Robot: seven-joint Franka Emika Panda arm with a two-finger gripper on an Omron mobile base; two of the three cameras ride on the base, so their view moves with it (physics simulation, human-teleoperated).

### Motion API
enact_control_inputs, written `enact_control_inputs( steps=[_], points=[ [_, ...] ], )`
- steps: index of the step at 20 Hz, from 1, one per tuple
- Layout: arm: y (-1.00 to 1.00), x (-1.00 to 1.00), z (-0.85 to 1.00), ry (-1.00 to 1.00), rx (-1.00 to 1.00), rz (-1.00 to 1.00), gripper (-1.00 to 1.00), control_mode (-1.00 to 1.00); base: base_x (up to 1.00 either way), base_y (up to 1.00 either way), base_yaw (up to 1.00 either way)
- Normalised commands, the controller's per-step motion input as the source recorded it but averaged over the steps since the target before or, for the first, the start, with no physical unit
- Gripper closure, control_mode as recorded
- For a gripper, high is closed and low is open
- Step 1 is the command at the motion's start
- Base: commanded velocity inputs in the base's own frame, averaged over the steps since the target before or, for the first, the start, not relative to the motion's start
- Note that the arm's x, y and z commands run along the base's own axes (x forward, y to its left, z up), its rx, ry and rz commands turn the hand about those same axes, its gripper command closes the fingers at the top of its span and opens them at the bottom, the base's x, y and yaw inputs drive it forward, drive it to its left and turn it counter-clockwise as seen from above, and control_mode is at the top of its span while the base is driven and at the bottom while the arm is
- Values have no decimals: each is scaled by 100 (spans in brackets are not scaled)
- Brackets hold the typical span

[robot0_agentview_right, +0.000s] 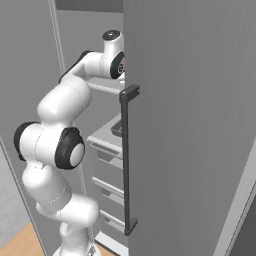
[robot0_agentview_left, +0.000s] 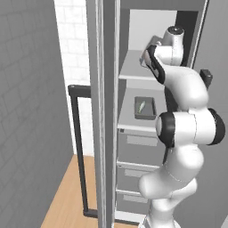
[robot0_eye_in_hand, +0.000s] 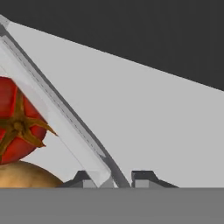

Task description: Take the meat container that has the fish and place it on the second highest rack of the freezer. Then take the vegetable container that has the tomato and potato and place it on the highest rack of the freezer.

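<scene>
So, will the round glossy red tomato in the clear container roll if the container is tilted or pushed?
Probably yes. The round glossy red tomato looks smooth, so it may roll inside the clear container. The tan potato lies right beside it and may block it on that side. The gripper holds just the container's thin rim, so a tilt seems easy.

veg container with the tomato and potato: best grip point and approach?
Take the vegetable container by its thin upright side wall, coming over the rim so one finger goes inside and one outside. The wall is a straight narrow edge that fits between the gripper tips, as it does now; the tomato and potato sit clear of it.
</scene>
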Motion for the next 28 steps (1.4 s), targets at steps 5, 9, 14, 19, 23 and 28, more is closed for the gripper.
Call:
enact_control_inputs(
  steps=[5, 9, 14, 19, 23, 28],
  points=[
    [0, -13, -4, -10, -9, 0, -100, -100, 0, 0, 0],
    [16, -95, -44, -31, -17, 0, -100, -100, 0, 0, 0],
    [37, -100, -80, -44, -21, 0, -100, -100, 0, 0, 0],
    [49, -100, -50, -53, -18, 0, -100, -100, 0, 0, 0],
    [36, -100, -61, -52, -18, 0, -100, -100, 0, 0, 0],
    [4, -100, -96, -23, -10, 0, -100, -100, 0, 0, 0]
  ],
)
